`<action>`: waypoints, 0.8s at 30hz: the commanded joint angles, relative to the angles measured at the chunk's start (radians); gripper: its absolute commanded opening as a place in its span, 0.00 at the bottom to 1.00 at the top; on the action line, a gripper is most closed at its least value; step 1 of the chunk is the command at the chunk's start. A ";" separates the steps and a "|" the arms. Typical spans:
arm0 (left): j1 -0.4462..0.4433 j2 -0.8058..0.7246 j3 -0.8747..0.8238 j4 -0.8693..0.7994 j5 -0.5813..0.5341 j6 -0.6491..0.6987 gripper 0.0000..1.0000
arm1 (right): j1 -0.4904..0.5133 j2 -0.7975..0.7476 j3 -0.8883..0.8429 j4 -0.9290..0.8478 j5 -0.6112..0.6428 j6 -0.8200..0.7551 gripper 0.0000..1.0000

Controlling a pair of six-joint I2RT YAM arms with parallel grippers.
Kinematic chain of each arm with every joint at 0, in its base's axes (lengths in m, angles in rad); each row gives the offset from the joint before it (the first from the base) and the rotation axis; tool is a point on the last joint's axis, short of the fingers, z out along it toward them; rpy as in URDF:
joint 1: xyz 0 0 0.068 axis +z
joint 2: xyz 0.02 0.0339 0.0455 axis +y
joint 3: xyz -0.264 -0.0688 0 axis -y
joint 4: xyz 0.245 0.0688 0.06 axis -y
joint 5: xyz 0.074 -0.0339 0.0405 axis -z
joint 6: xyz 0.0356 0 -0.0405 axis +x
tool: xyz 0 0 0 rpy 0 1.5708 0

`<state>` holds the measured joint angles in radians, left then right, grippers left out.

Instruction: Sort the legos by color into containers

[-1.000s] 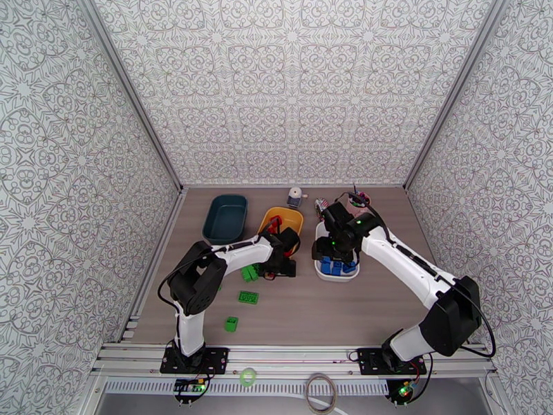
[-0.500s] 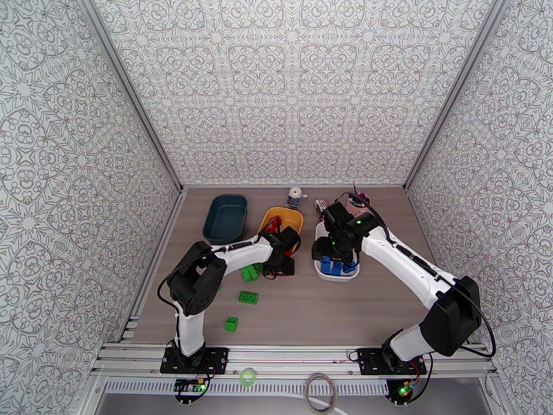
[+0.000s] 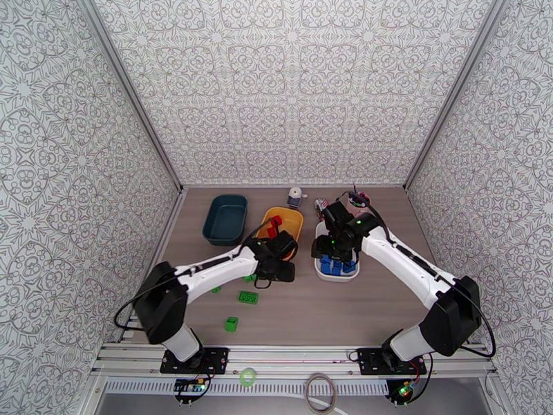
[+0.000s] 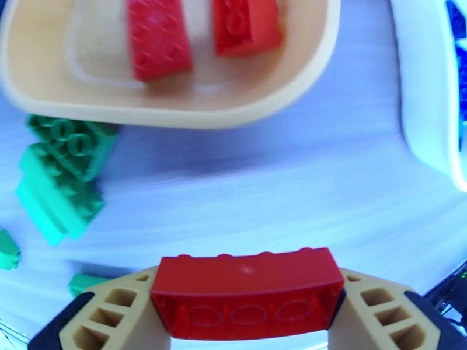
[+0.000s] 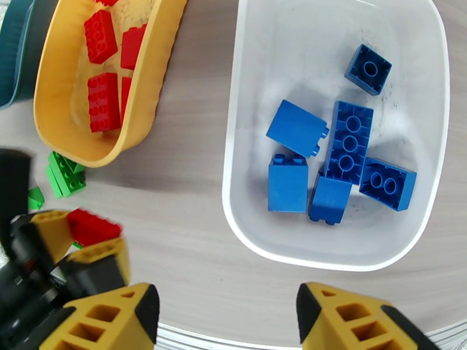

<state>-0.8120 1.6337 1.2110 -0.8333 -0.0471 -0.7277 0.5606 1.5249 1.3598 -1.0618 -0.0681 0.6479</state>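
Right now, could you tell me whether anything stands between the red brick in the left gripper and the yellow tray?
Nothing visible does. The left gripper holds the red brick, and bare table runs from it to the yellow tray at its near rim. The green bricks lie off to the left, outside that path.

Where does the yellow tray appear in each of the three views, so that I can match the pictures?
Top external: the yellow tray is mid-table, between the dark teal tray and the white tray.
Left wrist: the yellow tray runs along the top edge, with red bricks inside.
Right wrist: the yellow tray is in the upper left corner.
Shared landmark: the white tray on its right, holding blue bricks.
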 commanded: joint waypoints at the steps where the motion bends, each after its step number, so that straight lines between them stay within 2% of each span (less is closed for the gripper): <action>1: 0.069 -0.013 0.085 -0.065 -0.030 0.037 0.63 | -0.009 0.010 0.005 -0.007 0.054 0.028 0.66; 7: 0.182 0.093 0.301 -0.130 -0.005 0.125 0.64 | -0.011 0.030 0.037 -0.018 0.058 0.019 0.66; 11: 0.223 0.202 0.450 -0.174 0.011 0.162 0.65 | -0.011 0.025 0.053 -0.021 0.060 0.015 0.66; 13: 0.234 0.252 0.515 -0.194 0.022 0.172 0.70 | -0.011 0.018 0.057 -0.024 0.061 0.012 0.66; 16: 0.240 0.301 0.585 -0.226 0.024 0.171 0.87 | -0.011 0.001 0.050 -0.028 0.066 0.008 0.66; 19: 0.235 0.302 0.611 -0.229 0.019 0.164 0.92 | -0.011 -0.019 0.033 -0.030 0.069 0.002 0.67; 24: 0.220 0.235 0.572 -0.233 -0.012 0.127 0.92 | -0.011 -0.049 0.003 -0.030 0.065 -0.018 0.68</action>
<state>-0.5819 1.9320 1.7840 -1.0332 -0.0441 -0.5774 0.5587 1.5127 1.3777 -1.0744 -0.0185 0.6537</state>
